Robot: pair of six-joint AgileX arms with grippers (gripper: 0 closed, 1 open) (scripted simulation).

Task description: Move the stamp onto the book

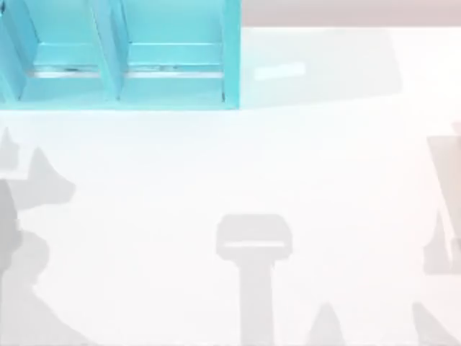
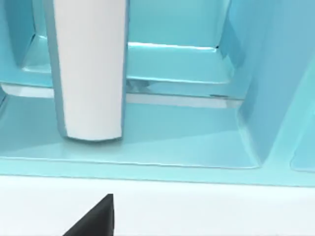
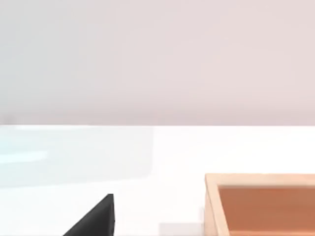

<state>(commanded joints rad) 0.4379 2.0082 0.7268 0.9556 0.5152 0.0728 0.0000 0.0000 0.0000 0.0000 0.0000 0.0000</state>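
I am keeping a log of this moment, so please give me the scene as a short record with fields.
table: white
shelf unit: turquoise, at the back of the table on its left side
book: stands upright in a shelf compartment, white page edges toward the left wrist camera
left gripper: over the table, just in front of the shelf unit
right gripper: over the table, near the tan box
tan box: wooden-looking, raised rim, on the table

Book: teal covers, white page edges facing out; it stands upright inside a turquoise shelf compartment.
Box: tan-brown, open, with a paler rim; it lies on the white table.
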